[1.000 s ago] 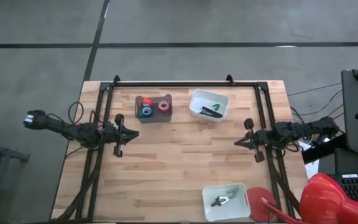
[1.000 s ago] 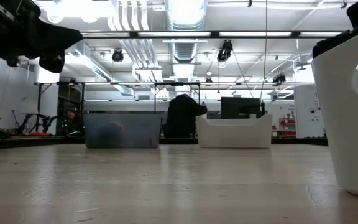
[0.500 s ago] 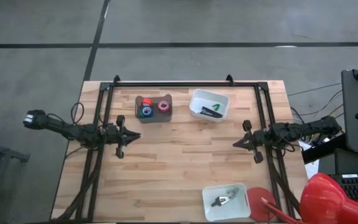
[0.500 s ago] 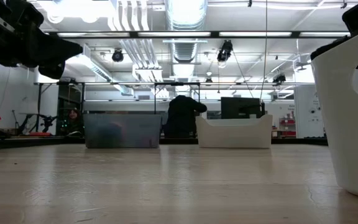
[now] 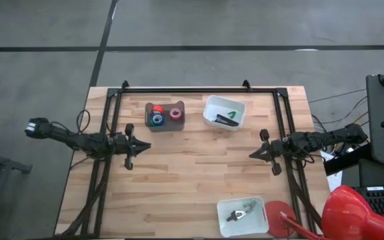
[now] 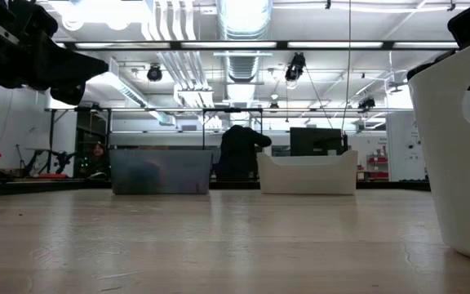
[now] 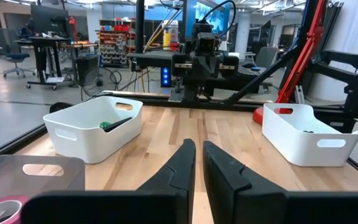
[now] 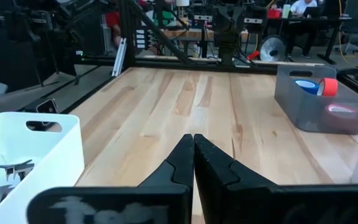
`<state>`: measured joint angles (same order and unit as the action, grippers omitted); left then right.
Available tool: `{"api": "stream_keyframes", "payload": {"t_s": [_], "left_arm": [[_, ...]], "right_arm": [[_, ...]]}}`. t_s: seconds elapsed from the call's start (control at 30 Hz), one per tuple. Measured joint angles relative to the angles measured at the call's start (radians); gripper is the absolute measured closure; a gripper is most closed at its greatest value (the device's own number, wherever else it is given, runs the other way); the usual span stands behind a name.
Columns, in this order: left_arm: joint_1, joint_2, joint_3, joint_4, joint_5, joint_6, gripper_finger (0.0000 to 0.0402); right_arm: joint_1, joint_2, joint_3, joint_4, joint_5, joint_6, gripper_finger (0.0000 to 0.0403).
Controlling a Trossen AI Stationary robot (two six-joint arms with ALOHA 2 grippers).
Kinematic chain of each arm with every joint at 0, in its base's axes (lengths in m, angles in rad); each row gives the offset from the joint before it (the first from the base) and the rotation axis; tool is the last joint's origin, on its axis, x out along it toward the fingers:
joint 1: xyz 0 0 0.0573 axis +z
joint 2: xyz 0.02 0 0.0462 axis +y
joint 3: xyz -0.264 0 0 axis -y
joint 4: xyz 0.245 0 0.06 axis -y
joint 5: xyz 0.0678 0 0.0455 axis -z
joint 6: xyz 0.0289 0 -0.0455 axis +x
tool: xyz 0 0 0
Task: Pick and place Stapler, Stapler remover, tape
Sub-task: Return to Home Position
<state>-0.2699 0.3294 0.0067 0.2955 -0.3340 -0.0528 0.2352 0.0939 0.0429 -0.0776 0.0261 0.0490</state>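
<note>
Both clenched empty, your left pincer (image 5: 142, 146) and right pincer (image 5: 252, 154) hover over the desk (image 5: 192, 177); tape (image 5: 164, 115) sits in the dark bin (image 5: 166, 129), stapler (image 5: 227, 119) in the top bin (image 5: 209, 107), remover (image 5: 239, 214) in the bottom bin (image 5: 223, 227), which a right-arm swing could clip.
</note>
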Motion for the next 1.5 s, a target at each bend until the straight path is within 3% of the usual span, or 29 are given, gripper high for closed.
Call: {"api": "stream_keyframes", "payload": {"t_s": [1.5], "left_arm": [[0.0, 0.0, 0.004, -0.001, 0.0, 0.0, 0.0362]], "right_arm": [[0.0, 0.0, 0.0, 0.0, 0.0, 0.0, 0.0394]]}}
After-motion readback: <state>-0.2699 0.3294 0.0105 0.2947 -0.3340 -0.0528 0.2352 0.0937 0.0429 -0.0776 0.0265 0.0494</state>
